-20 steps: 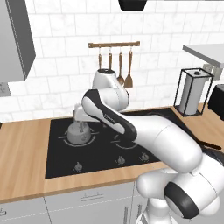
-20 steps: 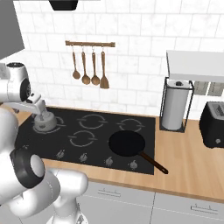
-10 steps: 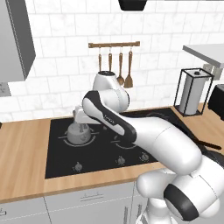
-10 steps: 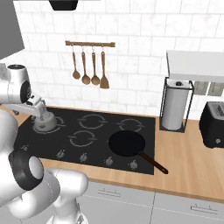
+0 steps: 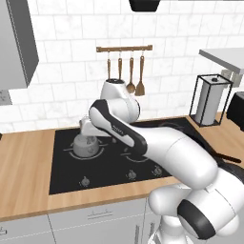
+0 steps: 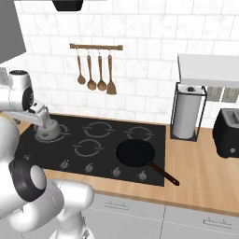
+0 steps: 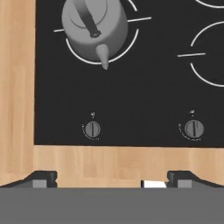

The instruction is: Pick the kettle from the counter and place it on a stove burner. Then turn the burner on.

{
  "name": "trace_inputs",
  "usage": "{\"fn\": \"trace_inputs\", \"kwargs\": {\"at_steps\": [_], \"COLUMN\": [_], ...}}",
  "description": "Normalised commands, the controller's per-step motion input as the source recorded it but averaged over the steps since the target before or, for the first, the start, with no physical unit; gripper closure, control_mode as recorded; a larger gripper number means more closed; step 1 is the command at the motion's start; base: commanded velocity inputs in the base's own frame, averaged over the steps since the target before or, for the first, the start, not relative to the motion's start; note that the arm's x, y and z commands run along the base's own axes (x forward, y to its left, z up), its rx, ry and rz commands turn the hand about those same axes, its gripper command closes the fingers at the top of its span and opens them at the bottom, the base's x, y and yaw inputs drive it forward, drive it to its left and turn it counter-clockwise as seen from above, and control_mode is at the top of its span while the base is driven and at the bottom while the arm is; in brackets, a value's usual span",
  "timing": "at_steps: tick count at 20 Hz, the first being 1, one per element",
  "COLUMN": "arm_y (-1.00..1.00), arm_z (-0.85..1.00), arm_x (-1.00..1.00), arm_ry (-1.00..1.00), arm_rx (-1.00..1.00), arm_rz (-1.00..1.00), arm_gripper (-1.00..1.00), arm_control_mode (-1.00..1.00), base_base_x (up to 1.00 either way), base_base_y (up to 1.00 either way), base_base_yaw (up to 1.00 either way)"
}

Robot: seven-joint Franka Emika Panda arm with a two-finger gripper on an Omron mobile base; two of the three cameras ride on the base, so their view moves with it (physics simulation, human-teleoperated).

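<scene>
Gripper [image 7: 111, 177] fingers stand spread wide with nothing between them, and we see it looking down over the near edge of the cooktop [image 7: 131, 100]. Our arm [image 5: 143, 138] reaches left over the black glass, bent sharply at the elbow, hand in front of the kettle [image 5: 87, 146]. We find the kettle sitting on the far-left stove burner [image 7: 131, 48], spout toward two knobs [image 7: 92, 129], beside the counter [image 5: 26, 162].

The arm folds forward, its end effector [image 7: 112, 176] spread wide, holding nothing.
</scene>
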Motion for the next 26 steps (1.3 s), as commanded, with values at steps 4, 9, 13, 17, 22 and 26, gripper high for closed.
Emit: {"fn": "trace_inputs", "kwargs": {"at_steps": [4,9,13,17,22,26], "arm_y": [0.09,0.12,0.08,0.06,0.04,0.06], "arm_z": [-0.29,-0.27,-0.35,-0.49,-0.57,-0.62], "arm_x": [0.0,0.0,0.0,0.0,0.26,0.46], "arm_ry": [0.0,0.0,0.0,0.04,0.1,0.07], "arm_rx": [0.0,-0.01,-0.03,-0.01,0.0,0.0], "arm_rz": [0.0,0.0,0.0,0.0,0.01,0.0], "arm_gripper": [-1.0,-1.0,-1.0,-1.0,-1.0,-1.0], "arm_control_mode": [-1.0,-1.0,-1.0,-1.0,-1.0,-1.0], "base_base_x": [0.0,0.0,0.0,0.0,0.0,0.0], "base_base_y": [0.0,0.0,0.0,0.0,0.0,0.0], "base_base_yaw": [0.0,0.0,0.0,0.0,0.0,0.0]}}
